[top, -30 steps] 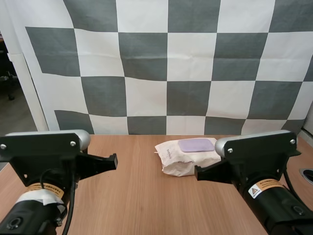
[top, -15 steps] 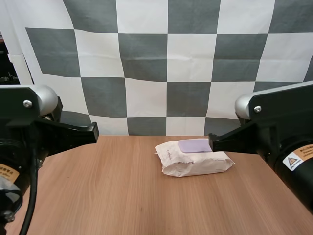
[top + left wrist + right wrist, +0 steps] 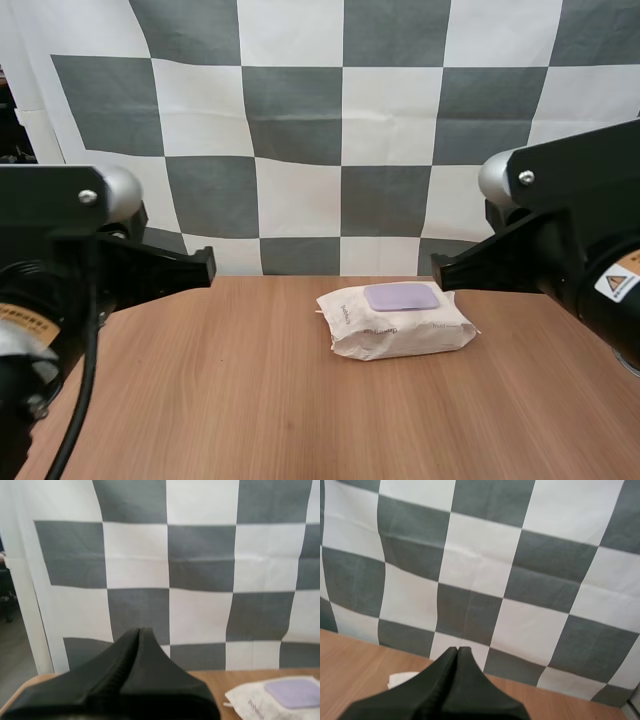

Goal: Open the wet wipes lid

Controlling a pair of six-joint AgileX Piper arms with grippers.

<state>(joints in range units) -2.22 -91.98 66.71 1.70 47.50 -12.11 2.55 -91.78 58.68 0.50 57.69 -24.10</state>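
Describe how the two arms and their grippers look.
Both arms are black and blocky, each with a rounded silver cap and visible screws. The left arm carries a yellow-orange label; the right arm has a white sticker with a warning triangle. The left gripper and right gripper have black tapering fingers, faintly ribbed along the inner edges.

A light-brown wooden table (image 3: 250, 400) with fine grain spans the foreground under soft, even light.
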